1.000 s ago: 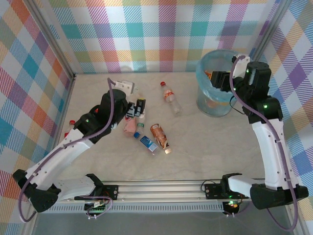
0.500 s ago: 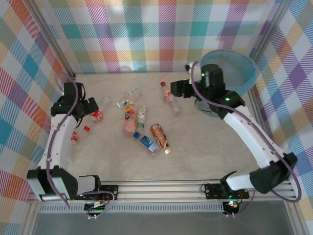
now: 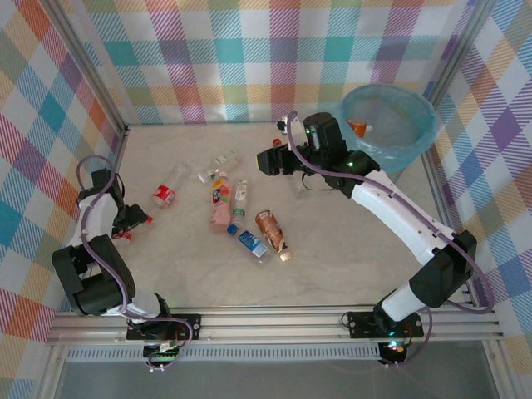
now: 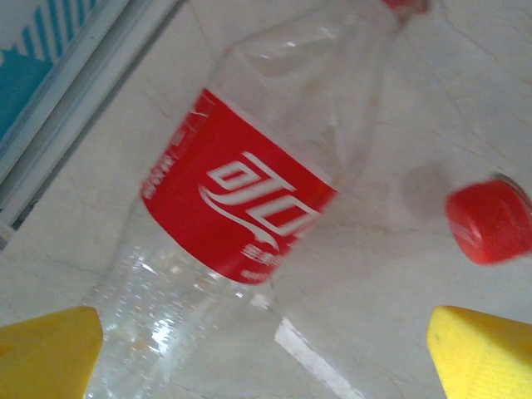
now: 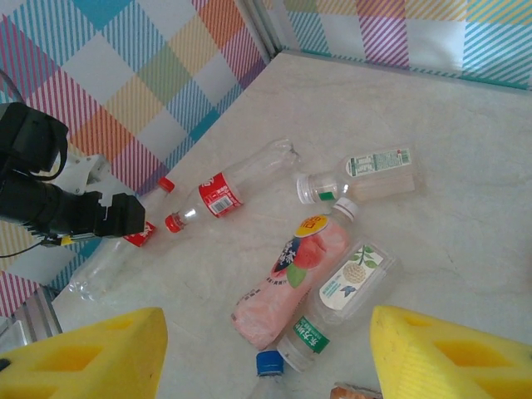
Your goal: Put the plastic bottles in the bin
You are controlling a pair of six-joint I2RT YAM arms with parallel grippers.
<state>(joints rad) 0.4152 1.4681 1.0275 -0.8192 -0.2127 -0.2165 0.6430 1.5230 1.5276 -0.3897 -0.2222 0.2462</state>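
Several plastic bottles lie mid-table: a pink one (image 3: 220, 214), a clear green-labelled one (image 3: 239, 194), a copper one (image 3: 271, 229) and a blue one (image 3: 250, 241). The bin (image 3: 416, 137), lined in light blue, stands at the back right. My left gripper (image 3: 133, 223) is open by the left wall. Its yellow fingertips (image 4: 50, 353) straddle a clear red-labelled bottle (image 4: 241, 208), with a red cap (image 4: 490, 221) beside it. My right gripper (image 3: 268, 162) hovers open above the cluster. Its yellow pads (image 5: 453, 349) frame the pink bottle (image 5: 295, 274) and a blue cap (image 5: 268, 363) far below.
Another red-labelled bottle (image 3: 166, 189) and a white-capped clear one (image 3: 218, 160) lie back left of the cluster. Something orange (image 3: 357, 127) shows inside the bin. The checked walls and metal frame (image 4: 75, 108) close in at the left.
My left arm has pulled back from the middle cluster to the left wall and its jaws have widened. My right arm has swung from the bin out over the table's middle.
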